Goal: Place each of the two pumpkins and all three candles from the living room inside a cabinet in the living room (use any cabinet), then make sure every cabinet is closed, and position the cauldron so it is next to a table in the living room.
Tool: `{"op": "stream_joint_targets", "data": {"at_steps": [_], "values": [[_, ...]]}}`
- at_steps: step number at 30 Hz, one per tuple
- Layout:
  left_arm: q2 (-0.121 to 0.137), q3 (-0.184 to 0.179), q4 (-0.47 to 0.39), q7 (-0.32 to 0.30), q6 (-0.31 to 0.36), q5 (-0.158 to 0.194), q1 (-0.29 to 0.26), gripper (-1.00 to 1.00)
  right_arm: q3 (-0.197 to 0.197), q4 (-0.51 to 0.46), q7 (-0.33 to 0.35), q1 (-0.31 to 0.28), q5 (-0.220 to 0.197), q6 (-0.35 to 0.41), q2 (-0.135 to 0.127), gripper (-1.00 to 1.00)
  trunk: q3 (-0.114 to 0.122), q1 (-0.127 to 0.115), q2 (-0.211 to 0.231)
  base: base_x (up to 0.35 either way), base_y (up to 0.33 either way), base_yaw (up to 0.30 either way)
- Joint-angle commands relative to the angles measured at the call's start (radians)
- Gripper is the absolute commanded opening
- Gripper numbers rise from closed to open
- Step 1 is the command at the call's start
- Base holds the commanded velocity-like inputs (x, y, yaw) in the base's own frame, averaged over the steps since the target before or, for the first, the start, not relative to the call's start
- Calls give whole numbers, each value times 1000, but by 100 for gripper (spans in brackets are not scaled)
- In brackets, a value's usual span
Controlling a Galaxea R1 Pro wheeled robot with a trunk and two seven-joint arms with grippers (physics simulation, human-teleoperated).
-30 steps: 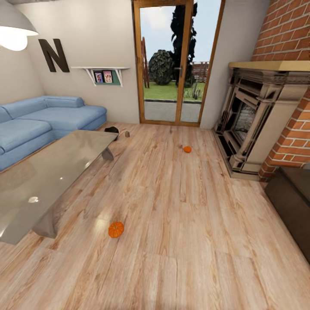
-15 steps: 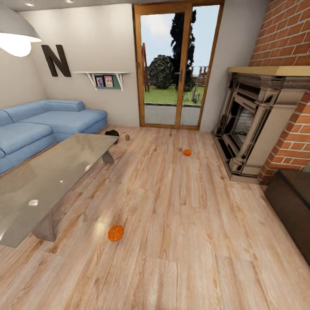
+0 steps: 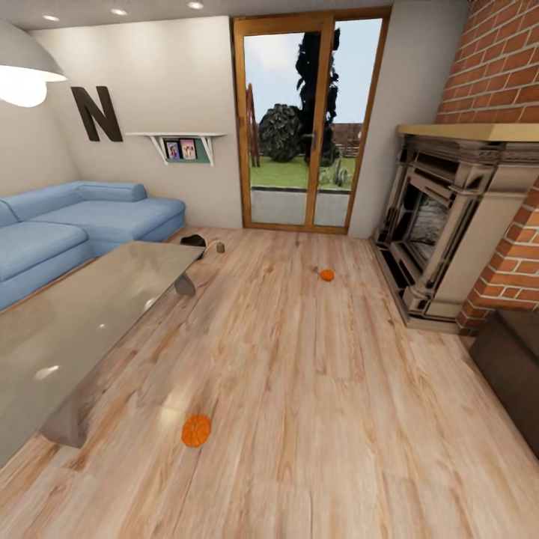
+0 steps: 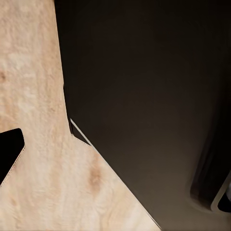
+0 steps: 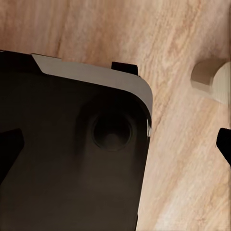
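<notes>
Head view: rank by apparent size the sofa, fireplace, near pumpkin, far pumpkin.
1. Sofa and fireplace: look alike in size, both cut off by the frame, so no ranking between them.
2. Near pumpkin.
3. Far pumpkin: looks smaller, but it lies farther from the camera, so true sizes may match.

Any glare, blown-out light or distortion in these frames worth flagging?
Head view: lamp blown out, soft glare on the glass table, a bright floor patch beside the near pumpkin, wide-angle stretching at the edges. Both wrist views: largely dark robot body over blurry floor.
</notes>
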Motion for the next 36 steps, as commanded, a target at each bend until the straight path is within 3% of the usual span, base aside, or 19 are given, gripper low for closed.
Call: {"op": "stream_joint_targets", "data": {"at_steps": [1,21,36], "values": [[0,0,0,0,0,0,0,100,0,0,0,0,0,0,0,100,2,0,0,332,0,0],[0,0,0,0,0,0,0,100,0,0,0,0,0,0,0,100,34,0,0,334,0,-4],[0,0,0,0,0,0,0,100,0,0,1,0,0,0,0,100,57,0,0,334,0,-118]]}}
